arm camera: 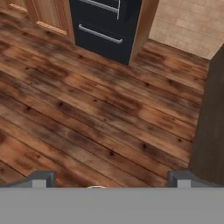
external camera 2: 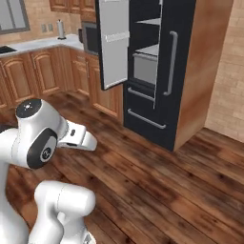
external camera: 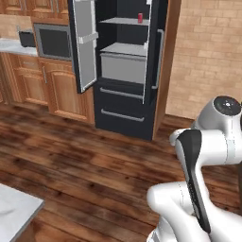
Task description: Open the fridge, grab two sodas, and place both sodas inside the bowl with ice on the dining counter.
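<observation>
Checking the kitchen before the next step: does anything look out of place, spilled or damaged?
Nothing spilled or damaged. The fridge has both doors swung open, with one soda upright on an upper shelf. The wooden floor looks clean.

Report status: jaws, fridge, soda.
Gripper jaws wide open, empty, over bare wood floor. Tall matte black fridge: left door open, right open too. One small red soda can on upper shelf. Nothing in the way.

Soda [external camera: 140, 17] on fridge [external camera: 124, 101] shelf, microwave [external camera: 53, 41] left of fridge
</observation>
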### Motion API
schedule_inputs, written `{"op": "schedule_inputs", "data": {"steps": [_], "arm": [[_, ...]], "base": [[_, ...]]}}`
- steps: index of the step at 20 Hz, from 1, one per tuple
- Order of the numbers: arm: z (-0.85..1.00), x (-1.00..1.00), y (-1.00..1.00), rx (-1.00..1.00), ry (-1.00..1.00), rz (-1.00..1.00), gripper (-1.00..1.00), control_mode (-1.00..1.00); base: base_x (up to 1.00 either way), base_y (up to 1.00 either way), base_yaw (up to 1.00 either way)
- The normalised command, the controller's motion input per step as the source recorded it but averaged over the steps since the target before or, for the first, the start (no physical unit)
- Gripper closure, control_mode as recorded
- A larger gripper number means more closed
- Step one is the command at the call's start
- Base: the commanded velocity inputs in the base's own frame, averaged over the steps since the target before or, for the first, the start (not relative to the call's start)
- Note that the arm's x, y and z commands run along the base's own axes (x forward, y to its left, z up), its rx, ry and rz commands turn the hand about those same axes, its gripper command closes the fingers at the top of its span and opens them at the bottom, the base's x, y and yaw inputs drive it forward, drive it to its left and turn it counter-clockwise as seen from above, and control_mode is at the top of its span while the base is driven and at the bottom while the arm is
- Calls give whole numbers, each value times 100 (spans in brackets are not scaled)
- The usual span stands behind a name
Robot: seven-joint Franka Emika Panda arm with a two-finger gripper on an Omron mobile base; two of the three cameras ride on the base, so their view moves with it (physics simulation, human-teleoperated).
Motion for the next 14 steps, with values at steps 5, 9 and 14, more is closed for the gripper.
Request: {"op": "schedule_inputs", "data": {"steps": [5, 9, 14], "arm": [[0, 0, 0, 0, 0, 0, -100, 100], [0, 0, 0, 0, 0, 0, -100, 100], [0, 0, 0, 0, 0, 0, -100, 100]], "base": [[100, 12, 4], [100, 20, 4], [100, 37, 0]]}}
